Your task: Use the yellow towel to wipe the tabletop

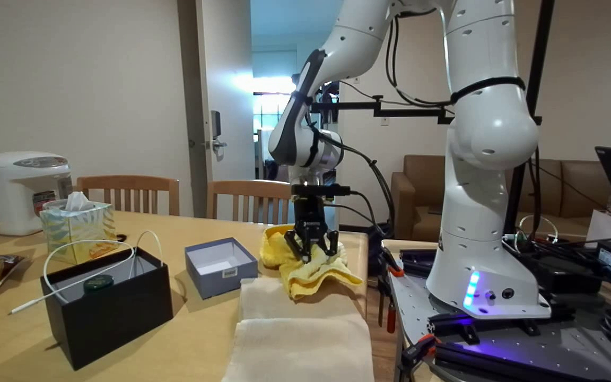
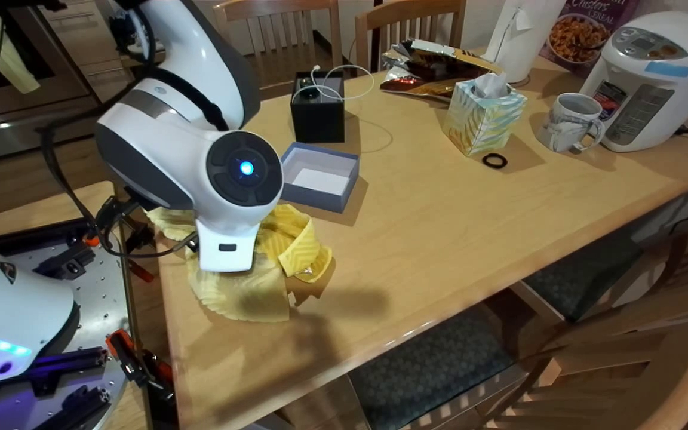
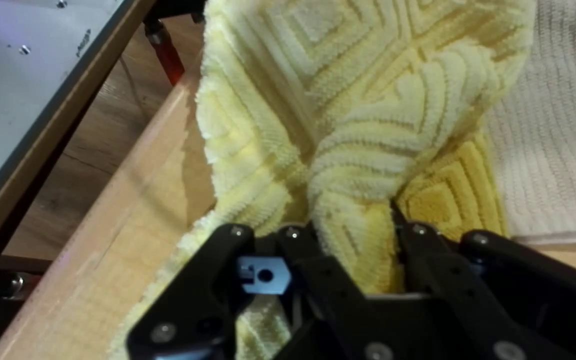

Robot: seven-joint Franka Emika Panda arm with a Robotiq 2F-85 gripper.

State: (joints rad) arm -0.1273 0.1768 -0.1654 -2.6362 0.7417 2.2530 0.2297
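The yellow towel (image 1: 319,278) lies bunched on the wooden tabletop (image 2: 439,239) near the edge facing the robot base. It also shows in an exterior view (image 2: 254,292) beneath the arm, and in the wrist view (image 3: 368,90). My gripper (image 1: 319,257) points down into the towel. In the wrist view, a thick fold of towel fills the gap between my fingers (image 3: 358,225) and touches both. The rest of the towel spreads around and below the fingers. The fingers are hidden behind the wrist in an exterior view, and the fingertips are partly covered by cloth.
A beige cloth (image 1: 305,345) lies beside the towel. A shallow blue-grey box (image 1: 220,268) and a black box with a white cable (image 1: 112,307) stand nearby. A tissue box (image 2: 481,116), mug (image 2: 568,122), black ring (image 2: 494,160) and water boiler (image 2: 648,83) are farther off.
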